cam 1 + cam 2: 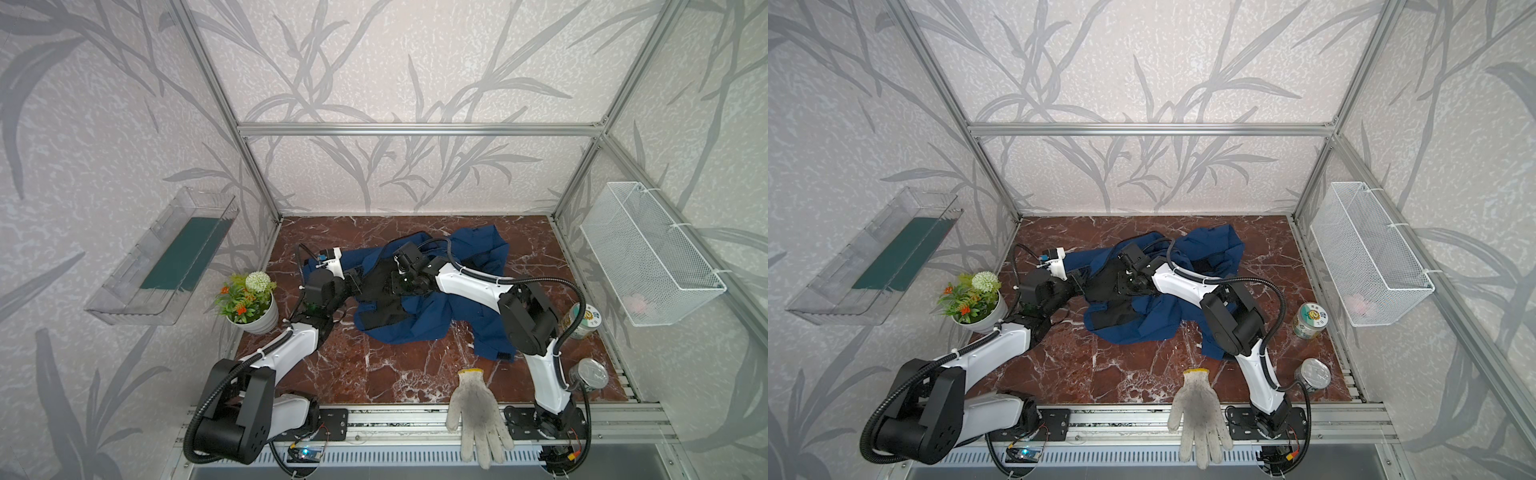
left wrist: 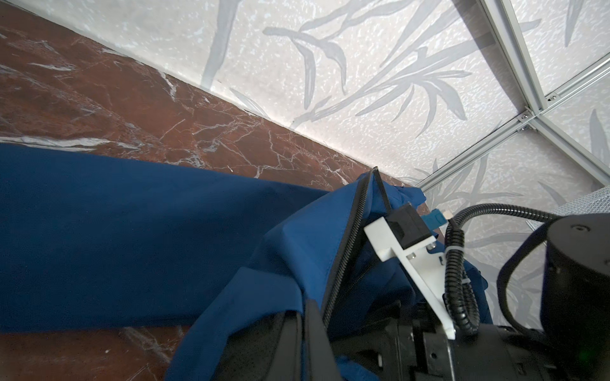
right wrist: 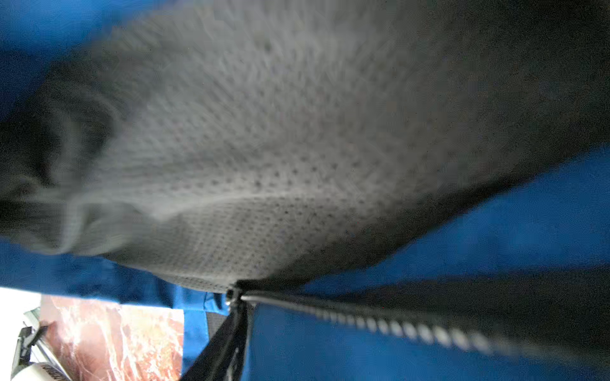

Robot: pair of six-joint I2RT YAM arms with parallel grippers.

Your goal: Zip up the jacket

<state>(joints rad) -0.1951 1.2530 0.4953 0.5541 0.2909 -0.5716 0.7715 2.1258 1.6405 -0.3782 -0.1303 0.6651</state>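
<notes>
Your left claw (image 1: 359,282) sits closed at the left edge of the jacket (image 1: 419,324), mid-frame. Your right claw (image 1: 392,284) is over the black lining (image 1: 380,313); whether it is open cannot be told.

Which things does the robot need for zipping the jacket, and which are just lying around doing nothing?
For the job:
- blue jacket
- black zipper on its front edge

Just lying about:
- white glove
- potted plant
- labelled can
- silver-topped can
- wire basket on the side wall
- clear tray on the other wall
</notes>
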